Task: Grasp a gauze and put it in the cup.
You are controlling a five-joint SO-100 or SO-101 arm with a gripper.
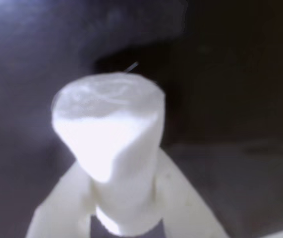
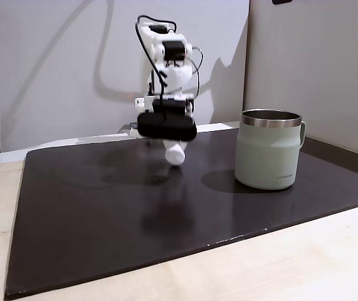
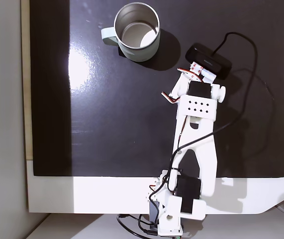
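The white two-finger gripper [image 1: 126, 218] pinches the small white fabric gauze roll [image 1: 109, 144] above the dark mat [image 2: 135, 219], leaving carry and release into the sage-green steel-rimmed cup [image 2: 269, 150].

Plain white wall [image 2: 53, 63] behind, shadows cast across it. Light wood counter [image 2: 279, 263] under a black mat [image 2: 103, 207]; glare patch on mat left of centre.

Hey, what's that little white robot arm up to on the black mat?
The arm's gripper has its white fingers closed on a small white roll of gauze. In a fixed view the gauze hangs above the dark mat, clear of its surface. The sage-green cup stands upright off to the right of it there, open and apparently empty, so the gauze is not yet in it.
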